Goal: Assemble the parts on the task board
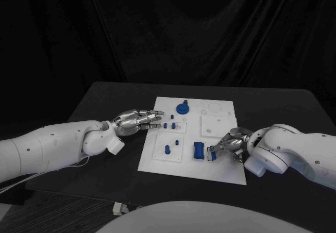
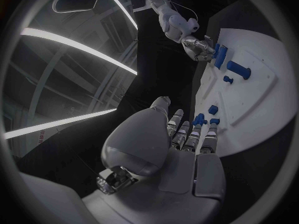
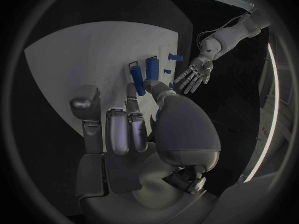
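Over the task board, left hand fingers spread, empty; right hand seemingly pinches a blue part.

1 task board | 2 hands | about 7 blue parts

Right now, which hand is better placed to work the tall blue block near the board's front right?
Right hand, probably. Its fingers are already just beside the tall blue block on the task board. The left hand is open at the board's opposite edge, by the small pegs.
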